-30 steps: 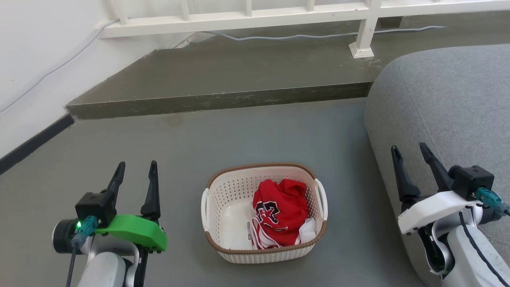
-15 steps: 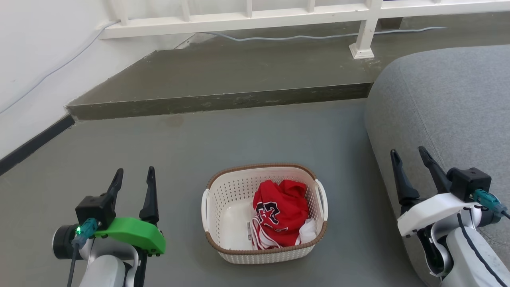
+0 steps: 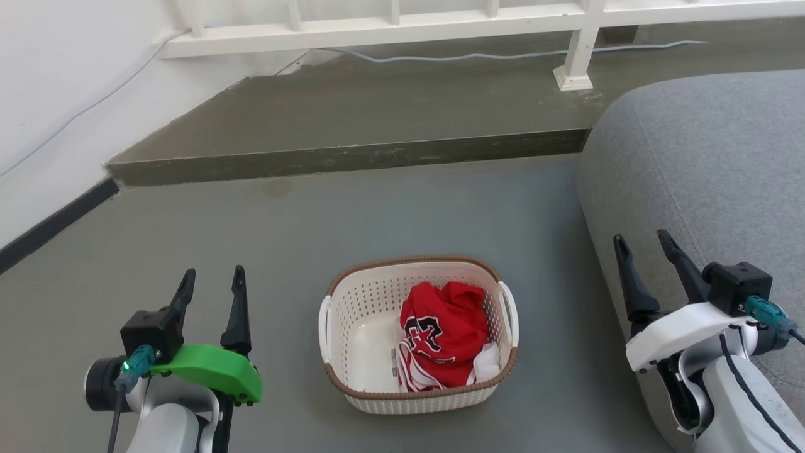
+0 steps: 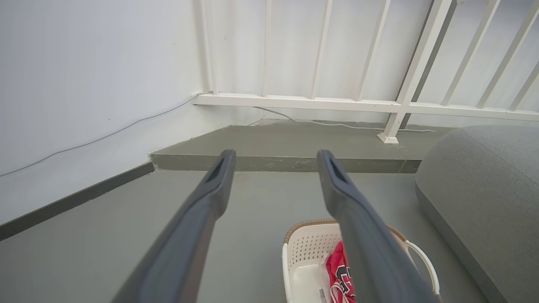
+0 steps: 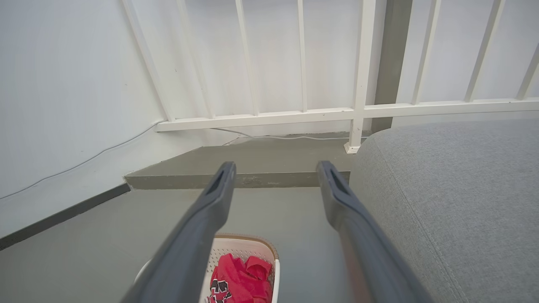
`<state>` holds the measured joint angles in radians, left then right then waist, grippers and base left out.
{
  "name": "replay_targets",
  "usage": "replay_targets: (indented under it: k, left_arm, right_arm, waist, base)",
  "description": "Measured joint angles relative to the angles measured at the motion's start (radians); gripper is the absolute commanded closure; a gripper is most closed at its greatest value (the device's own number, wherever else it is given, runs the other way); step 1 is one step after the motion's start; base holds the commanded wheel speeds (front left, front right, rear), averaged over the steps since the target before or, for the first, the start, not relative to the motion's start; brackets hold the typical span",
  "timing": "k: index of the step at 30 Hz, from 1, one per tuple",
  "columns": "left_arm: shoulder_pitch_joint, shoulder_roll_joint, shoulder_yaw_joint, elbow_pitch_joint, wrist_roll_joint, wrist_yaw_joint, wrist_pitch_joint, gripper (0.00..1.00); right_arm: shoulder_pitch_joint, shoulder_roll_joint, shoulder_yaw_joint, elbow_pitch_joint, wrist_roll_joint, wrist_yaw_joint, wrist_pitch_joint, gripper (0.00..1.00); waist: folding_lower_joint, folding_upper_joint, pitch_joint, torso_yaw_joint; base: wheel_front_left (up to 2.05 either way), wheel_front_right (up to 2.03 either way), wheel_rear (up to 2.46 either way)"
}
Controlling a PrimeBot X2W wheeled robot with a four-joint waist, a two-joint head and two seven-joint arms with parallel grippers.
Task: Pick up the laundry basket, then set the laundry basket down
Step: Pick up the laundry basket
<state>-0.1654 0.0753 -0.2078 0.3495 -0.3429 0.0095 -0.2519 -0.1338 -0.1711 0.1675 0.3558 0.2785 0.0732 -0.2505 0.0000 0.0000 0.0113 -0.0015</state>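
As the head view looks down, we see the laundry basket (image 3: 368, 299) at lower centre, between and apart from the left gripper (image 3: 214, 274) and right gripper (image 3: 641, 238), both spread empty. The red garment (image 3: 443, 333) inside bears unreadable print. Left wrist view: laundry basket (image 4: 309, 248) lower right. Right wrist view: lower left.

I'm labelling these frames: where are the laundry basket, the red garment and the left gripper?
laundry basket (image 3: 418, 404): head view, front wall.
red garment (image 3: 443, 333): head view, middle of the cloth.
left gripper (image 3: 214, 270): head view, midway between its fingertips.
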Motion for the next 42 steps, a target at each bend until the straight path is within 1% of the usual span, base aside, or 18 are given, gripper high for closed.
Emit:
replay_targets:
  k: [9,15,24,26,39,42]
  left_arm:
    - [-0.033,-0.004,-0.003,-0.003,0.0,0.001,0.0,0.0]
    - [-0.061,-0.009,-0.011,-0.009,0.0,0.008,0.0,0.0]
    - [-0.121,-0.019,-0.015,-0.01,-0.002,0.009,0.0,0.0]
    - [-0.134,-0.021,-0.017,-0.008,-0.004,0.009,0.0,0.0]
    - [-0.24,-0.027,-0.032,0.026,-0.011,0.007,0.014,0.0]
    - [-0.267,-0.028,-0.032,0.031,-0.011,0.007,0.015,0.0]
  right_arm:
    - [-0.01,0.0,-0.001,0.002,-0.007,0.006,0.0,0.0]
    - [-0.05,0.0,0.003,0.003,-0.016,0.009,0.0,0.0]
    - [-0.121,0.0,0.011,0.02,-0.023,0.016,0.0,0.0]
    - [-0.136,0.0,0.011,0.027,-0.023,0.022,0.0,0.0]
    - [-0.25,0.0,0.014,0.069,-0.023,0.024,0.0,0.0]
    - [-0.281,0.0,0.016,0.072,-0.023,0.031,0.0,0.0]
  waist:
    - [0.0,0.0,0.04,0.002]
    - [0.0,0.0,0.089,0.005]
    - [0.0,0.0,0.19,0.013]
    - [0.0,0.0,0.215,0.015]
    - [0.0001,0.0,0.379,0.025]
    - [0.0001,0.0,0.417,0.026]
  base:
    - [0.0,0.0,0.0]
    - [0.0,0.0,0.0]
    - [0.0,0.0,0.0]
    - [0.0,0.0,0.0]
    - [0.0,0.0,0.0]
    - [0.0,0.0,0.0]
